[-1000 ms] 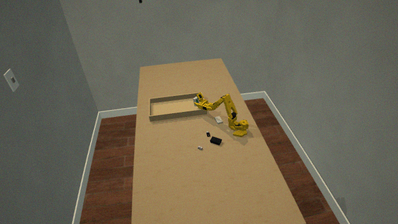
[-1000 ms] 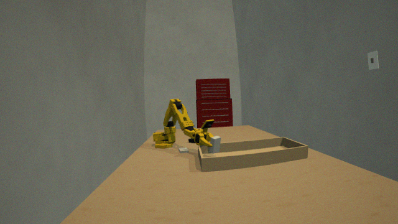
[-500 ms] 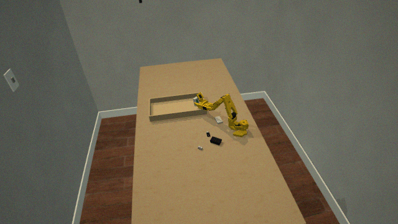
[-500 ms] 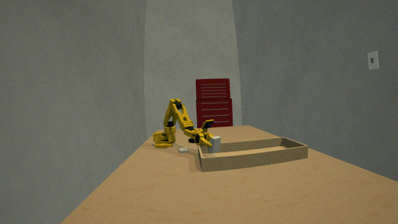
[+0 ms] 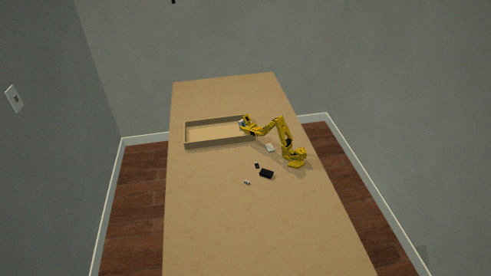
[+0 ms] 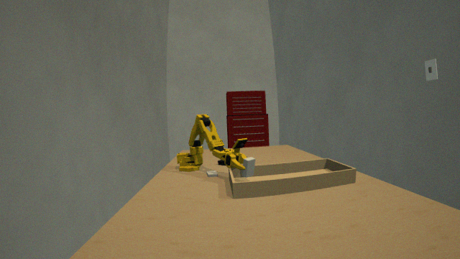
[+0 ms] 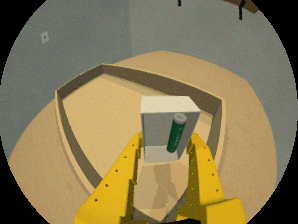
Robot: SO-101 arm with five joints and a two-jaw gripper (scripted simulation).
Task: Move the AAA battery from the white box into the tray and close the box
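Observation:
My gripper [image 7: 166, 152] is shut on the white box base [image 7: 166, 128], which has no lid on it. I hold it over the near end of the wooden tray [image 5: 216, 132], just inside the tray's end wall. In the wrist view the open side faces the camera and a green AAA battery [image 7: 176, 132] lies inside it against the right wall. The box also shows in the exterior view [image 6: 249, 166] at the tray's [image 6: 291, 176] left end, standing tall beside my fingers [image 6: 240, 165]. The white lid [image 5: 270, 147] lies flat on the table near my base, and also shows in the exterior view [image 6: 212, 173].
A black box [image 5: 266, 173] lies on the table in front of my base, with a small dark object [image 5: 256, 165] and a small pale object [image 5: 247, 182] close to it. A red cabinet [image 6: 247, 119] stands behind the table.

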